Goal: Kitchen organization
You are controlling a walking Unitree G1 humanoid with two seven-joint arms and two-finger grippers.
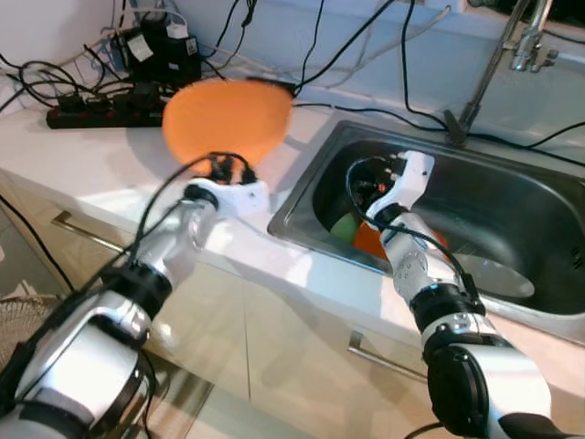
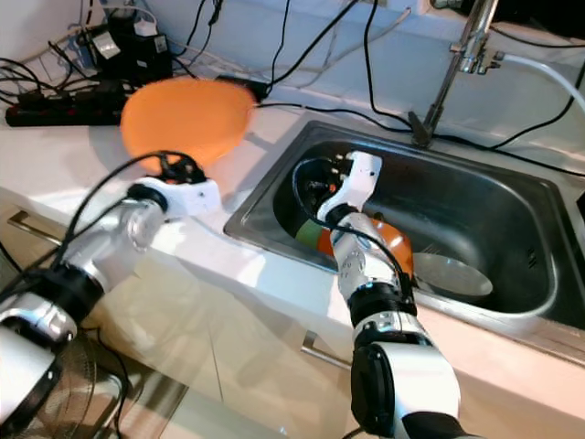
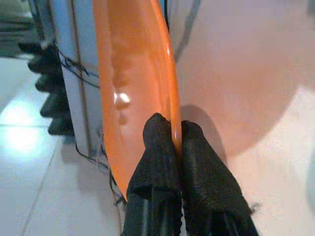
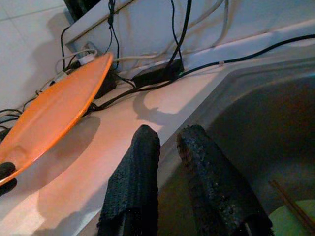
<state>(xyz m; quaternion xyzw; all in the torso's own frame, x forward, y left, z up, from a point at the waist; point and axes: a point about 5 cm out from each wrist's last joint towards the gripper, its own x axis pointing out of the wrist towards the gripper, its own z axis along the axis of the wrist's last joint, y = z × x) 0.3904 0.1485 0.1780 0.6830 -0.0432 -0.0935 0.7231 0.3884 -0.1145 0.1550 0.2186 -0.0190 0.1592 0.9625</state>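
1. Plate (image 1: pixel 227 119), orange, was pinched at its rim by my left fingers (image 3: pixel 157 147), closed tight on the edge and holding it tilted above the tabletop (image 1: pixel 101 165), beside the sink (image 1: pixel 512 229).
2. Right gripper (image 4: pixel 167 147) hovered at the sink's near-left wall, fingers slightly parted, nothing between them.
3. Step in hand, my guess: moving the plate out of the sink area to set it on the tabletop.
4. Next move probably called for lowering the plate flat on a bare patch, clear of the cables (image 1: pixel 55 82), then letting go.
5. More dishes sat in the sink: something orange (image 2: pixel 395 240), something green (image 2: pixel 306 236) and a metal lid or dish (image 2: pixel 452 274); right arm looked placed to reach them.
6. Surface: pale tabletop, steel sink, tap (image 1: pixel 512 46) behind.
7. Room: power strip (image 1: pixel 101 105) and tangled black cables along the back wall, cabinet fronts with bar handles below.
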